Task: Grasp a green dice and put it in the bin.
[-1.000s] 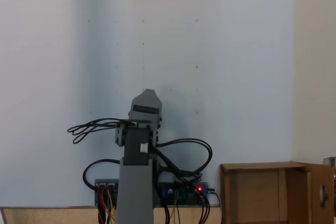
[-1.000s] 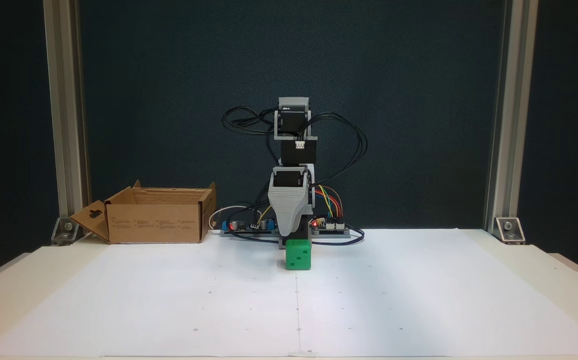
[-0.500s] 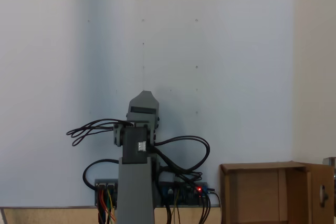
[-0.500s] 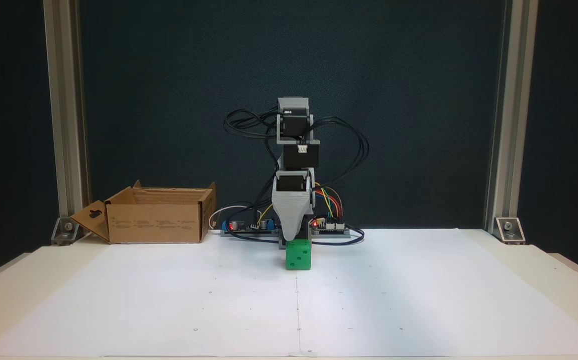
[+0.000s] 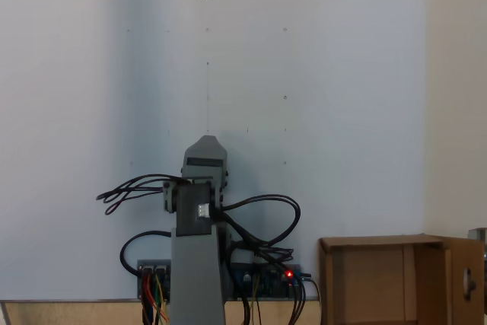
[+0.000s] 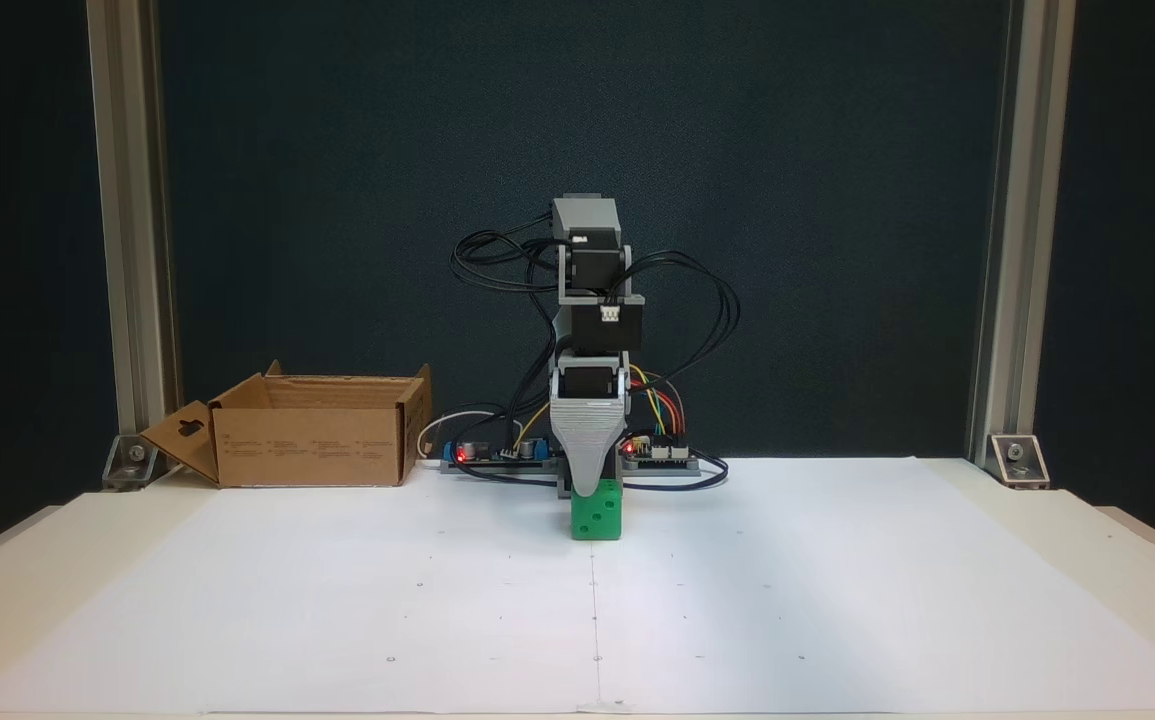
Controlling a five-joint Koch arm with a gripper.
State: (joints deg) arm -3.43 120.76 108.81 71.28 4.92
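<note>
Gripper (image 6: 588, 487) points straight down, its grey tip overlapping the top edge of the dice (image 6: 596, 516); only one jaw faces the camera, so its opening cannot be told, nor whether it touches the cube. Dice rests on the white sheet (image 6: 787, 600) at centre, in front of the arm's base. Bin (image 6: 312, 430) stands well apart at the left, flaps open; seen from above (image 5: 396, 279), its visible interior shows bare cardboard.
</note>
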